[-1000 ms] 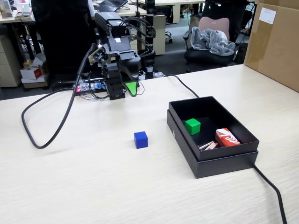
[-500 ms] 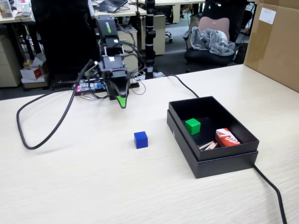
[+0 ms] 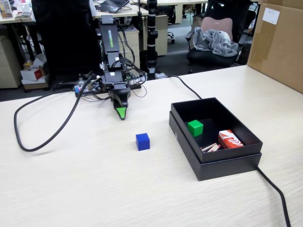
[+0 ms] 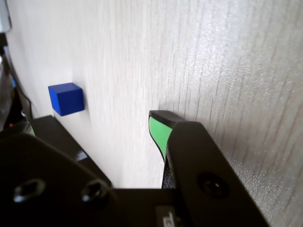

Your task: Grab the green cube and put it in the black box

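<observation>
The green cube [image 3: 194,127] lies inside the black box [image 3: 226,167], near its far left wall, on the right of the table in the fixed view. My gripper [image 3: 121,113] points down at the table well to the left of the box, behind the blue cube [image 3: 142,141]. In the wrist view my gripper [image 4: 94,124] is open: one green-padded finger [image 4: 159,130] stands at the right, the other at the far left, with bare table between them. The blue cube [image 4: 66,98] sits ahead on the left. The wrist view shows part of the box at the lower left, but not the green cube.
A red-and-white packet [image 3: 230,139] and some thin sticks [image 3: 210,147] share the box. A thick black cable [image 3: 45,139] loops across the table's left, and another cable [image 3: 274,189] trails from the box. A big brown cardboard box [image 3: 279,42] stands at the back right.
The arm has swung round and lowered, bringing the gripper's green tip down and forward to just above the table. The cable loop has shifted left. The cubes and the box have not moved.
</observation>
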You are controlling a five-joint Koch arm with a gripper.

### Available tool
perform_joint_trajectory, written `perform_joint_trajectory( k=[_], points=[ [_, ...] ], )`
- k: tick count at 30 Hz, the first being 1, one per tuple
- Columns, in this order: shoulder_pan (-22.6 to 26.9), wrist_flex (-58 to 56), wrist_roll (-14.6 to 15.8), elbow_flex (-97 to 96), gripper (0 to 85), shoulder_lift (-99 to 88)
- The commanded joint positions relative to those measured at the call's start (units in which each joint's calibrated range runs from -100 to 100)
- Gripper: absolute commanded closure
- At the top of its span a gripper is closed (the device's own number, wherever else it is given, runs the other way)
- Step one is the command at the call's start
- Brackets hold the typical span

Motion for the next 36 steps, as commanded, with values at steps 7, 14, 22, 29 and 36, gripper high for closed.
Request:
perform_joint_trajectory(
  k=[7,14,22,29,36],
  points=[
    [0.0,2.66,0.0,-0.66,37.8,5.89],
    [0.0,2.66,-0.15,-0.75,36.7,6.46],
    [0.0,2.66,-0.1,-0.75,36.7,6.46],
    [0.0,2.66,-0.1,-0.75,36.7,6.46],
    [0.0,2.66,-0.1,-0.75,36.7,6.46]
  ],
)
